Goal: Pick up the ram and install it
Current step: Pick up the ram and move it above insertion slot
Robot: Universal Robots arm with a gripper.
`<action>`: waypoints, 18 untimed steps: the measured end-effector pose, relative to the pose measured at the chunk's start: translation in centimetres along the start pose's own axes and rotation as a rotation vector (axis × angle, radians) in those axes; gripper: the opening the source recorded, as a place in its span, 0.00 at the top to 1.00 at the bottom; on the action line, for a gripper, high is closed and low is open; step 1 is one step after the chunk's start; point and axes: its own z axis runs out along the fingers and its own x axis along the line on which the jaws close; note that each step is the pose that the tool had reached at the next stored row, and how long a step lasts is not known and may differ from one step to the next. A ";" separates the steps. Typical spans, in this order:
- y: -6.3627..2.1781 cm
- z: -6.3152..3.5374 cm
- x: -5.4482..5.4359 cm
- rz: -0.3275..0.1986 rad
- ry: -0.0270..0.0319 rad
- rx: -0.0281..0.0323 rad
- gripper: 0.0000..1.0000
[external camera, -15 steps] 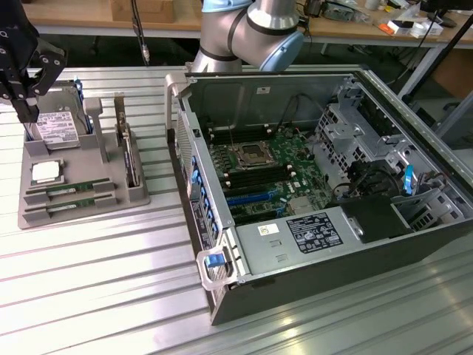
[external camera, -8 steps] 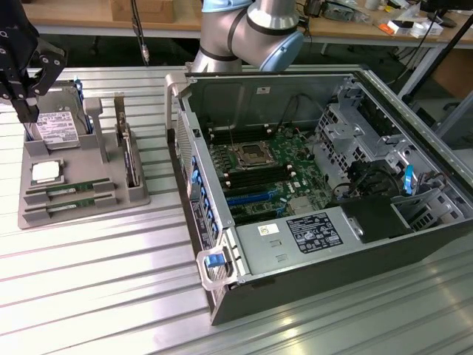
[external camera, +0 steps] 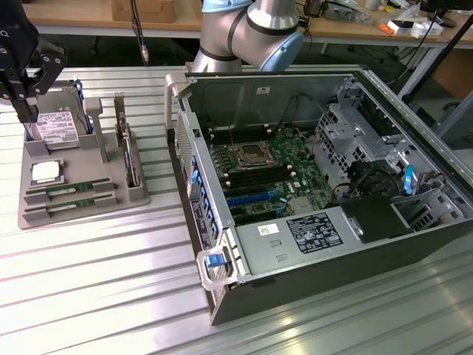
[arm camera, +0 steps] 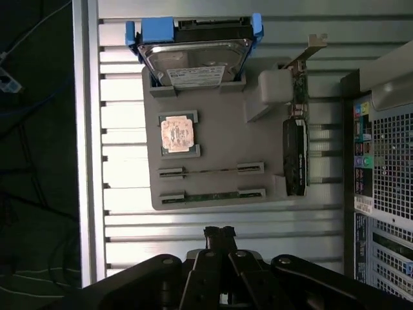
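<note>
Gripper (arm camera: 219, 234) clenched on nothing, just off the grey tray's (arm camera: 219, 129) edge, ram (arm camera: 211, 196) slotted along that edge

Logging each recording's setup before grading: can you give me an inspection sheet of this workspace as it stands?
Surface: ribbed metal table.
Job's things: a ram stick and a second ram stick sit in the grey tray's slots; open computer case beside the tray.
Clutter: hard drive, processor and expansion card on the same tray.
Grippers: pincer shut, holding nothing, apart from the ram.
Cables: black leads inside the case.
Surroundings: cluttered workbench behind.
</note>
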 end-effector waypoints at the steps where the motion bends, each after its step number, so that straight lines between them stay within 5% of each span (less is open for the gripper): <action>1: 0.00 0.00 0.0 -0.026 0.0012 -0.0006 0.89; 8: 0.00 0.00 0.0 -0.230 0.0103 -0.0056 0.89; 14: 0.00 -0.01 0.0 -0.342 0.0153 -0.0084 0.89; 18: 0.00 0.00 0.0 -0.508 0.0227 -0.0124 0.89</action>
